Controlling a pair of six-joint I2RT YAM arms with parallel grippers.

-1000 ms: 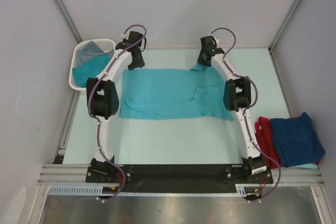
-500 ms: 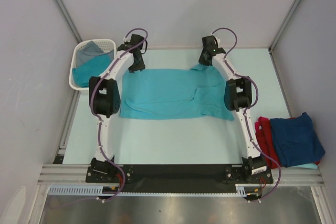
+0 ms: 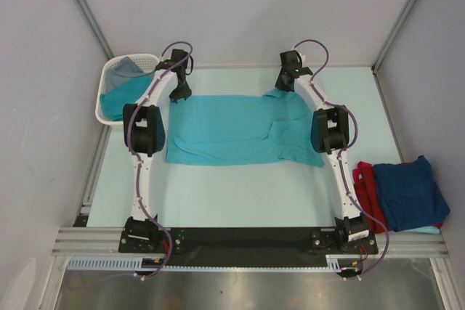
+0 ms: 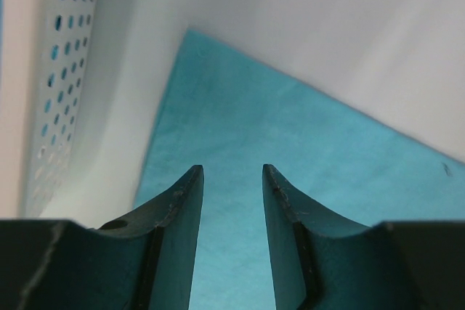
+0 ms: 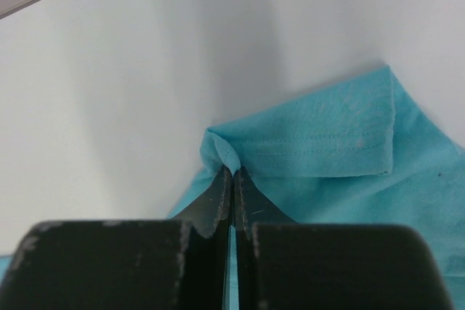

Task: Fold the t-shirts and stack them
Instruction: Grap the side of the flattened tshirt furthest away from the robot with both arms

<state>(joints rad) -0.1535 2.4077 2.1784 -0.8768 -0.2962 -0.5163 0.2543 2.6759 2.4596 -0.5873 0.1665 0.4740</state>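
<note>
A teal t-shirt [image 3: 236, 130] lies spread flat across the middle of the table. My right gripper [image 5: 232, 172] is shut on the hemmed edge of the teal t-shirt [image 5: 327, 143] at its far right corner; in the top view that gripper [image 3: 280, 85] sits at that corner. My left gripper [image 4: 232, 172] is open over the far left corner of the teal cloth [image 4: 240, 121], nothing between its fingers; from above it [image 3: 179, 94] stands at the shirt's far left corner. A navy t-shirt [image 3: 408, 192] lies on a red t-shirt [image 3: 365, 186] at the right.
A white slotted basket [image 3: 156, 59] at the far left holds teal and grey cloth [image 3: 120, 85]; its wall [image 4: 62, 92] is close beside my left gripper. Grey walls and metal frame posts enclose the table.
My right gripper has closed on the shirt's far right corner. My left gripper has shifted left and down along the shirt's far edge, still open.
</note>
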